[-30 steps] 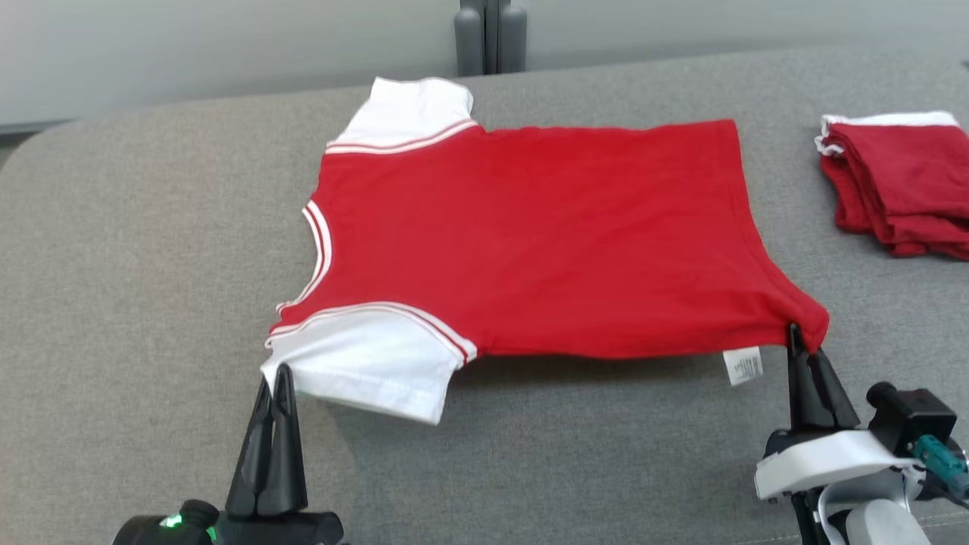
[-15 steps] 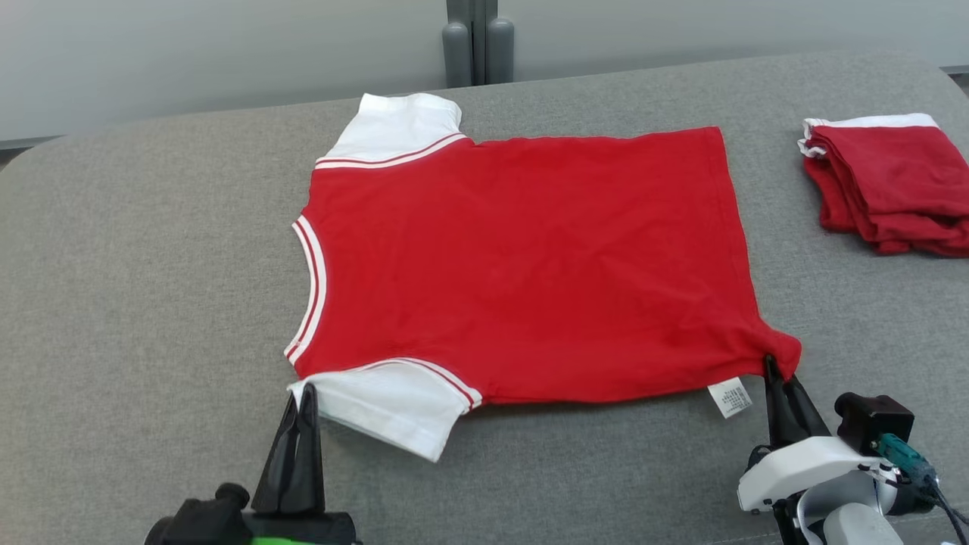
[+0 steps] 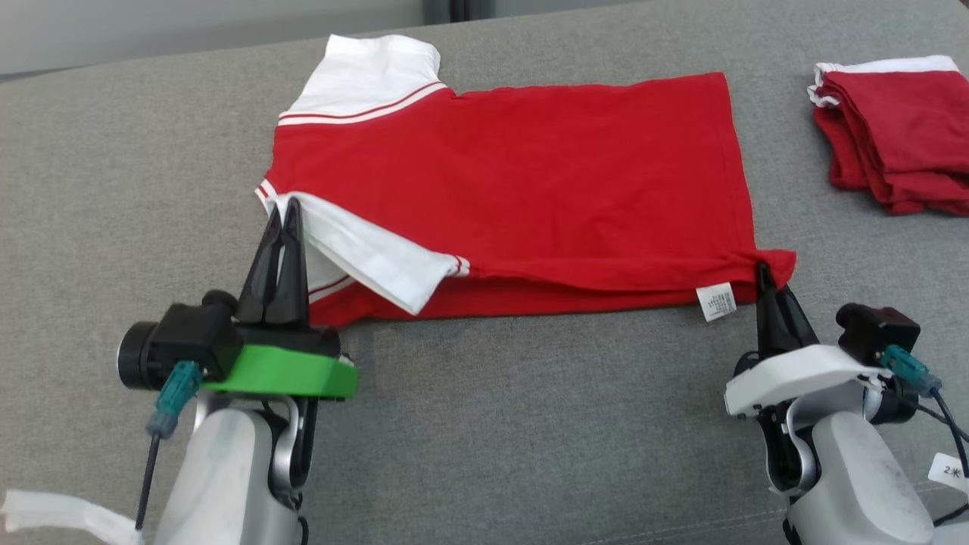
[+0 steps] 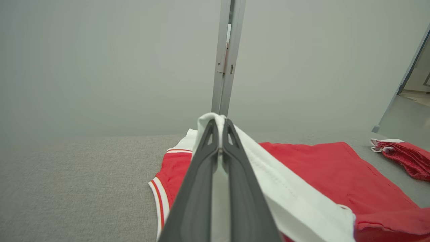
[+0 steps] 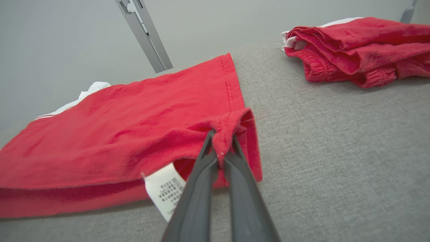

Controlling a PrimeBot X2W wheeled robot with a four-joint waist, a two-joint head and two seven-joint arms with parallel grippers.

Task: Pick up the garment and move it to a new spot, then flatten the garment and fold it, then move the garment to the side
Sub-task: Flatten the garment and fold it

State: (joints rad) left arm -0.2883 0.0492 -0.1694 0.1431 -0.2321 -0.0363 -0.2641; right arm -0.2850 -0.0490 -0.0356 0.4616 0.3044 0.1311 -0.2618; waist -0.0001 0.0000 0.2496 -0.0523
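The garment (image 3: 530,166) is a red T-shirt with white sleeves, spread on the grey surface with its neck to the left. My left gripper (image 3: 286,206) is shut on the near white sleeve (image 4: 289,198), lifted and folded over the red body. My right gripper (image 3: 763,269) is shut on the near hem corner (image 5: 223,134), raised slightly above the surface. A white care label (image 3: 716,301) hangs beside that corner. The far sleeve (image 3: 363,72) lies flat.
A folded stack of red clothes (image 3: 897,132) lies at the far right of the grey padded surface (image 3: 530,424). A metal post (image 4: 226,57) stands behind the far edge against a pale wall.
Both grippers have carried the shirt's near edge away from me, folding the near sleeve and side over the body. The camera has also tilted down.
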